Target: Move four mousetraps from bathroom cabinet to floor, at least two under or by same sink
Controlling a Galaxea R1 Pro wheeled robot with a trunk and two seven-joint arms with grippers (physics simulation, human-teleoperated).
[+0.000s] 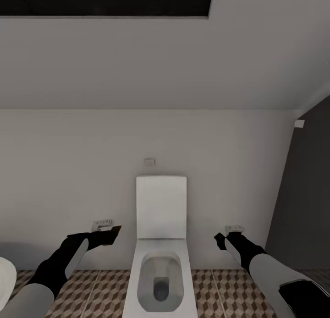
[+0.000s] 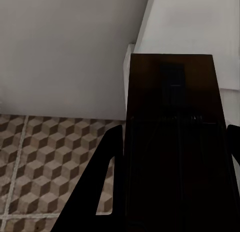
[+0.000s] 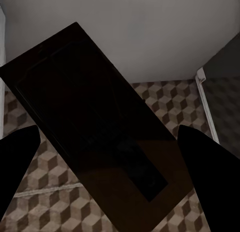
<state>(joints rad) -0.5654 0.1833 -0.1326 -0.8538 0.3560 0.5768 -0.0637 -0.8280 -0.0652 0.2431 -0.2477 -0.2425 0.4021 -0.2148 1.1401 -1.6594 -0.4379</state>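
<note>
Either side of the toilet (image 1: 160, 244), above the floor (image 1: 91, 295), left gripper (image 1: 112, 233) and right gripper (image 1: 219, 241) each clamp a mousetrap (image 2: 172, 137) (image 3: 90, 122).

A toilet (image 1: 160, 263) stands on the floor (image 1: 220, 295) against the wall (image 1: 68, 171), straight ahead. The left gripper (image 1: 107, 235) is left of it, a mousetrap (image 2: 172, 142) between its fingers. The right gripper (image 1: 221, 240) is to the toilet's right, with a second trap (image 3: 95, 127) between its fingers.
</note>
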